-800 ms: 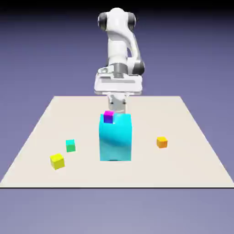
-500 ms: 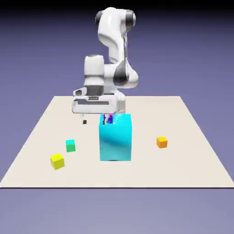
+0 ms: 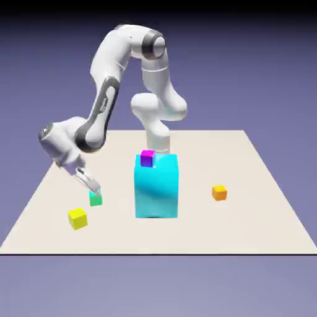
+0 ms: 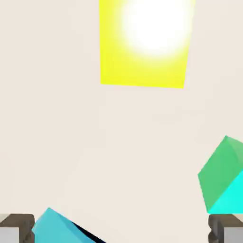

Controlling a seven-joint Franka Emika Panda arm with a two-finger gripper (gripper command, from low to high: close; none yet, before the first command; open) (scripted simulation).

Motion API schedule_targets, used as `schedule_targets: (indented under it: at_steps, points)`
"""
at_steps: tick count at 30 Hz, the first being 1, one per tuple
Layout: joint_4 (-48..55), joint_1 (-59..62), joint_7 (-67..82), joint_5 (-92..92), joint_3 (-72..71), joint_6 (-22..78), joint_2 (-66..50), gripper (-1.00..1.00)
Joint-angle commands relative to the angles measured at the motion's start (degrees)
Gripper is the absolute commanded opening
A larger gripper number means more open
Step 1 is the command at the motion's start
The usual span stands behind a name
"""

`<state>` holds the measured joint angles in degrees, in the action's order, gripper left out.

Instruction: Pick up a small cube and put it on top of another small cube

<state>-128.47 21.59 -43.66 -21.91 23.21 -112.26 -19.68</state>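
**Gripper low over the teal-green cube**

Beige table (image 3: 247,217) under a plain blue-violet backdrop carries 5 blocks. At its middle stands the big cyan block (image 3: 157,187), with a small magenta cube (image 3: 147,158) resting on its top, at the far corner toward the exterior view's left. A small orange cube (image 3: 219,192) lies alone toward the exterior view's right, well apart from the rest.

Toward the exterior view's left, the small teal-green cube (image 3: 95,199) sits on the table, with the small yellow cube (image 3: 77,218) near it, closer to the camera and apart from it.

White arm (image 3: 105,93) bends down to that side, and the gripper (image 3: 91,184) hangs tilted just above the teal-green cube. In the hand view both grey fingertips (image 4: 16,228) show far apart at the bottom corners, so the jaws stand wide open and hold nothing. The teal-green cube (image 4: 223,178) appears at the right edge of that view, just above the right fingertip, not between the 2 tips; the yellow cube (image 4: 144,45) fills the top.
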Motion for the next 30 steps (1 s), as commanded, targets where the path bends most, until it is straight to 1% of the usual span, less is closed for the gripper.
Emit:
schedule_targets:
  at_steps: [1, 7, 8, 11, 12, 13, 14, 17, 30]
  points:
    - [1.3, 0.9, 0.0, -0.9, 0.9, 2.5, -2.1, 0.0]
    - [8.5, 5.8, -0.3, -5.7, 6.1, 16.1, -13.7, 0.0]
    - [8.5, 5.8, -0.3, -5.7, 6.1, 16.1, -13.7, 0.0]
    - [3.4, 4.9, 2.0, -9.5, 3.6, 8.7, -16.8, 0.0]
    - [3.1, 4.9, 2.2, -9.7, 3.4, 8.3, -17.0, 0.0]
    - [3.1, 4.9, 2.2, -9.7, 3.4, 8.3, -17.0, -1.0]
    - [3.1, 4.9, 2.2, -9.7, 3.4, 8.3, -17.0, -1.0]
    - [8.2, 5.8, -0.2, -5.9, 5.9, 15.7, -13.9, -1.0]
    - [35.2, -13.4, -4.1, -31.7, 32.3, 42.8, -35.7, -1.0]
